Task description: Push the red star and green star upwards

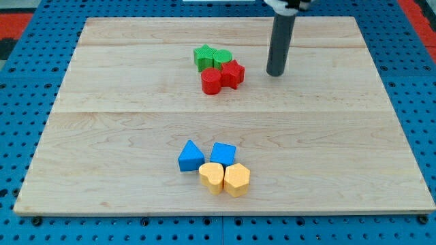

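The red star (234, 73) lies above the board's middle, touching a red round block (211, 82) on its left. The green star (203, 57) lies up and left of the red star, touching a green round block (222, 58) on its right. The four blocks form one tight cluster. My tip (275, 72) rests on the board to the right of the red star, about a block's width apart from it and touching no block.
A blue triangle (190, 156), a blue cube (223, 154), a yellow heart-like block (212, 177) and a yellow hexagon-like block (237, 180) are clustered near the view's bottom. The wooden board (102, 102) lies on a blue pegboard.
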Motion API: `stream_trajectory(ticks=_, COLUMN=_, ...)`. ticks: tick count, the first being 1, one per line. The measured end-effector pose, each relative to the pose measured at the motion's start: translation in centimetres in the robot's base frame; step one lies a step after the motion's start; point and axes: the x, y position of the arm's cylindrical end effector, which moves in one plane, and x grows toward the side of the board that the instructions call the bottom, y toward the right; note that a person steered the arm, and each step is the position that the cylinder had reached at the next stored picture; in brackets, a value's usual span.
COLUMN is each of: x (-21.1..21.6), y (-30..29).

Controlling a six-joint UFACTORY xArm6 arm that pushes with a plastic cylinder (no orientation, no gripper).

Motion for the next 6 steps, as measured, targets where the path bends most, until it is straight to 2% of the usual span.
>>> stream_trajectory(ticks=1, x=0.3, y=-4.9)
stream_trajectory(ticks=4, x=-7.3, y=-18.1)
stream_trajectory(ticks=5, x=-10.3, y=-19.7)
stream_trajectory(ticks=6, x=-12.6, y=-17.6)
